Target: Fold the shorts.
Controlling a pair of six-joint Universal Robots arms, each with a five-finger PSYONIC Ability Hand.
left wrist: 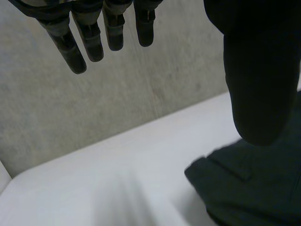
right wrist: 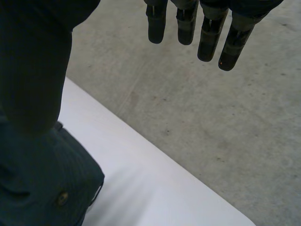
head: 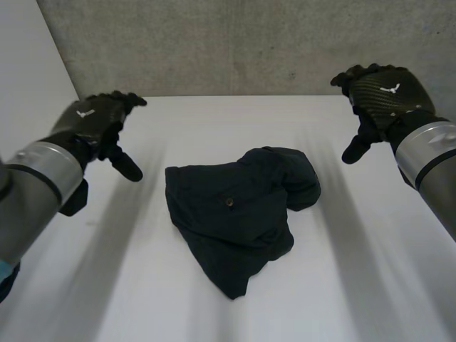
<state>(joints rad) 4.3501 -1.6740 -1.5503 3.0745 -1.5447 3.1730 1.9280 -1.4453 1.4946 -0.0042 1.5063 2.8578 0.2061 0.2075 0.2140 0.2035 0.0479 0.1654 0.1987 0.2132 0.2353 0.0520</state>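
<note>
Dark navy shorts (head: 239, 214) lie crumpled in a heap in the middle of the white table (head: 356, 285), a small button showing on top. My left hand (head: 96, 125) hovers above the table to the left of the heap, open, fingers (left wrist: 89, 40) straight and thumb apart, holding nothing. My right hand (head: 381, 92) hovers to the right and farther back, open too, its fingers (right wrist: 207, 37) straight and empty. An edge of the shorts (left wrist: 249, 188) lies below the left thumb. A buttoned part of the shorts (right wrist: 42, 183) lies below the right thumb.
A grey concrete wall (head: 235, 43) rises right behind the table's far edge. A pale wall (head: 28, 78) borders the table on the left. Bare white tabletop surrounds the heap on all sides.
</note>
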